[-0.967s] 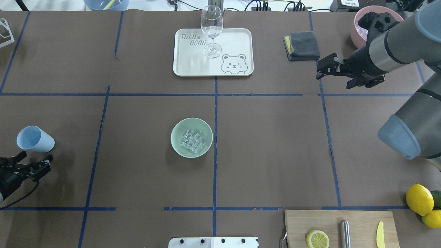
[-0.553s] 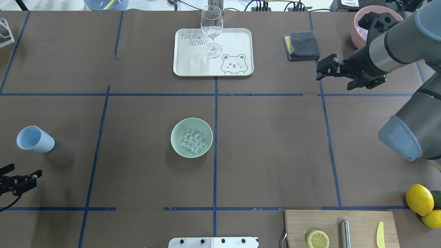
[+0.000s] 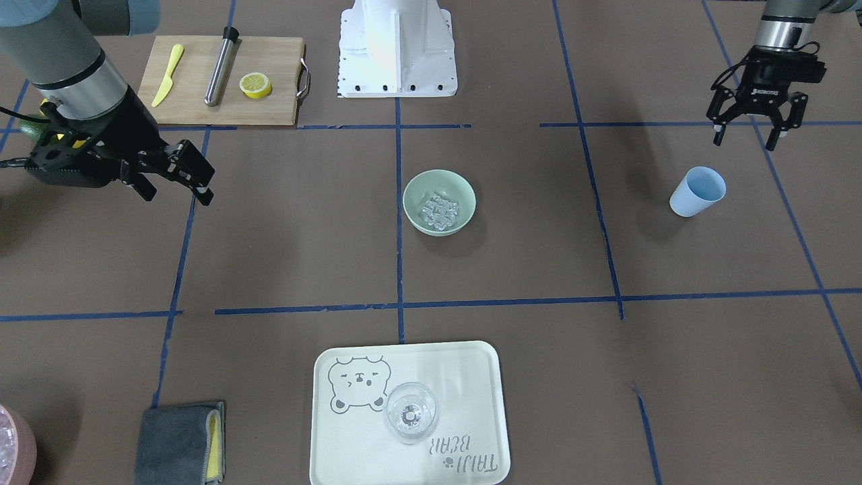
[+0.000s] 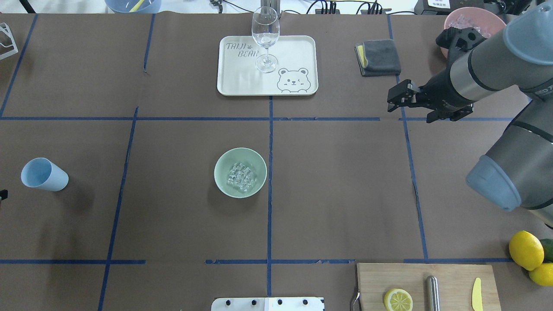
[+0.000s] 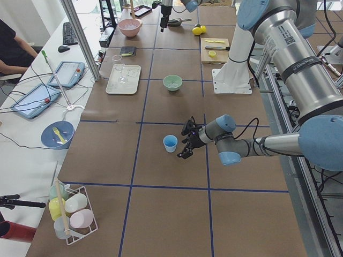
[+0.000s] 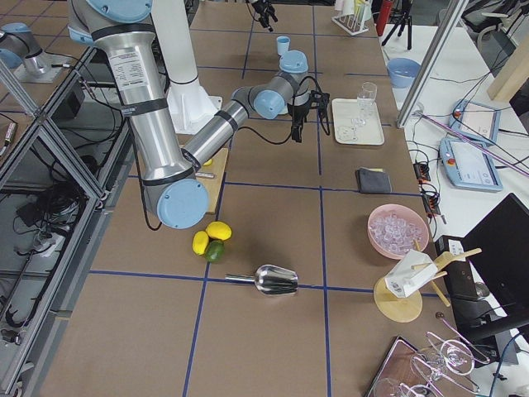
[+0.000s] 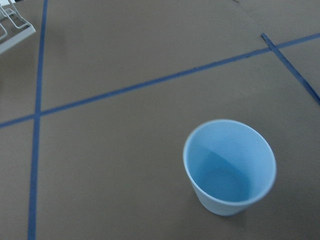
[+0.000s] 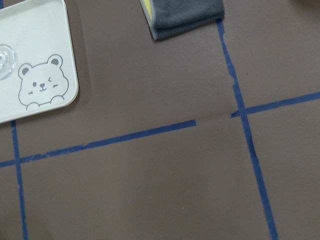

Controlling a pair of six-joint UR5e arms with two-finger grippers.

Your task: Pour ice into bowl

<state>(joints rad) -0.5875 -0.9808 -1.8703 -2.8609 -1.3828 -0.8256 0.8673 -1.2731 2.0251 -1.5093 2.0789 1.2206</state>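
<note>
The pale mint-green bowl stands upright near the table's middle and holds a small heap of clear ice cubes. Bowl and ice also show in the front view. An empty light-blue cup stands upright at the table's left; the left wrist view looks down into it. My left gripper is open and empty, apart from the cup on the robot's side; it is almost out of the overhead view. My right gripper is open and empty, above the table at far right.
A white bear tray with a wine glass sits at the back middle. A grey cloth and a pink bowl of cubes lie back right. A cutting board and lemons are front right.
My left gripper has drawn back from the cup and left the overhead view almost wholly. My right gripper has shifted slightly left. Cup, bowl and ice have not moved.
</note>
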